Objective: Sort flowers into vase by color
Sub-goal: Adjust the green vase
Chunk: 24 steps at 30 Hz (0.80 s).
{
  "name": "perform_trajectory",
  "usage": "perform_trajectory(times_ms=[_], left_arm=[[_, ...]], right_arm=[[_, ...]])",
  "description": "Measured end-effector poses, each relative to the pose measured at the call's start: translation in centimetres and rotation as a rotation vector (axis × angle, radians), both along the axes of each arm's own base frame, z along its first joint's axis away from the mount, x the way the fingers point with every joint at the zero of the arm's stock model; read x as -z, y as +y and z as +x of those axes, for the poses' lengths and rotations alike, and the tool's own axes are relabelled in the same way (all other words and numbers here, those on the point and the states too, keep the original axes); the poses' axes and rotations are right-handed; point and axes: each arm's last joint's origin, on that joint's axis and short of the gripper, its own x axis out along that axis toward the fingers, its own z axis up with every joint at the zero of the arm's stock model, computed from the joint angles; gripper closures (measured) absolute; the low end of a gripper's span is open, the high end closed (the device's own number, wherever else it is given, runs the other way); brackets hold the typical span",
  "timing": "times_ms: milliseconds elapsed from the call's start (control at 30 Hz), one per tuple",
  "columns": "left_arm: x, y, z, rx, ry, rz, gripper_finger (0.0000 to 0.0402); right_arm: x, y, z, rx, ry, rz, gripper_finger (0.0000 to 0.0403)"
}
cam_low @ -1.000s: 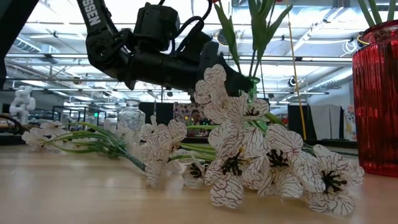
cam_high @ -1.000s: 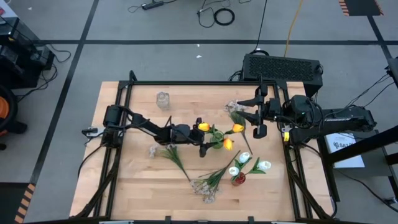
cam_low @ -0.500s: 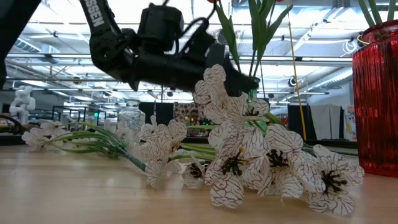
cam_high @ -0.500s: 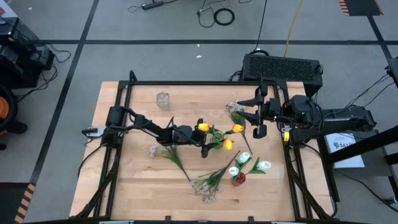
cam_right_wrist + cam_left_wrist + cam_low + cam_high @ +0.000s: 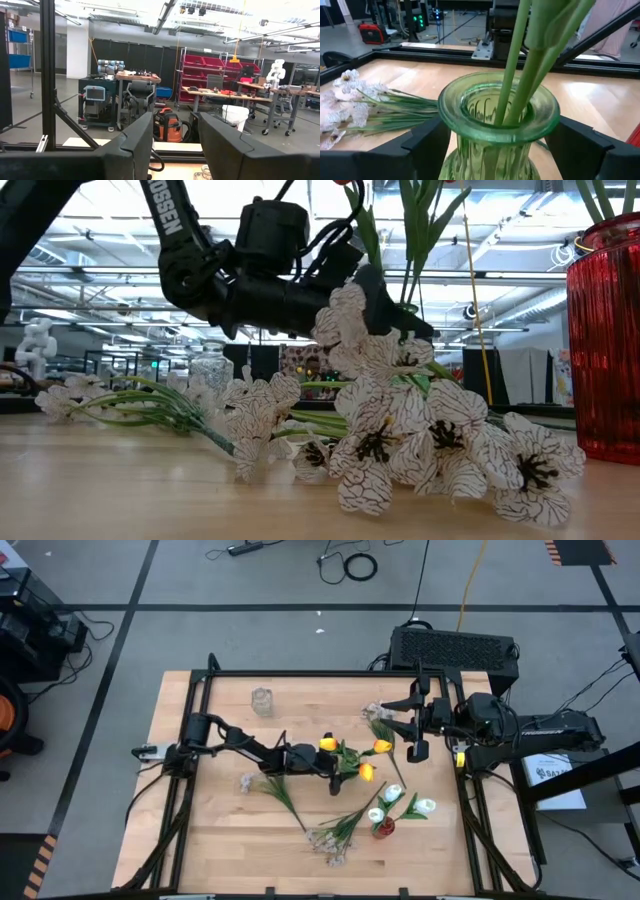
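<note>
Left gripper (image 5: 340,766) is straddling the green vase (image 5: 497,122) mid-table, fingers spread wide, not clamping. Yellow tulips (image 5: 366,771) are sitting in that vase. Right gripper (image 5: 416,724) is idling beyond it, fingers parted, holding nothing. White tulips (image 5: 388,795) are standing in the red vase (image 5: 604,340) nearby.

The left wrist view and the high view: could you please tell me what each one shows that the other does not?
Only the left wrist view shows the green vase's ribbed rim close up between the open left gripper's fingers, apart from the glass. Only the high view shows the red vase holding white tulips, the clear vase and the right gripper waiting at the table's far right. Both show green stems standing in the green vase.
</note>
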Motion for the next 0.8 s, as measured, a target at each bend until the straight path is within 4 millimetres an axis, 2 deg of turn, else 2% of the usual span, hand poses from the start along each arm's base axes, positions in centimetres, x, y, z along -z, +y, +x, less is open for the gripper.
perform_trajectory(times_ms=[433, 533, 800], left_arm=[[0.23, -0.03, -0.25, 0.015, 0.009, 0.005, 0.0216], [0.22, -0.04, -0.25, 0.018, 0.009, 0.007, 0.0223], [-0.05, -0.02, -0.34, 0.023, 0.034, 0.03, 0.0212]], right_arm=[[0.02, 0.0, 0.0, 0.0, 0.002, 0.002, 0.0252], [0.02, -0.01, 0.0, 0.0, 0.002, 0.002, 0.0252], [0.03, 0.0, 0.01, 0.0, 0.003, 0.002, 0.0252]])
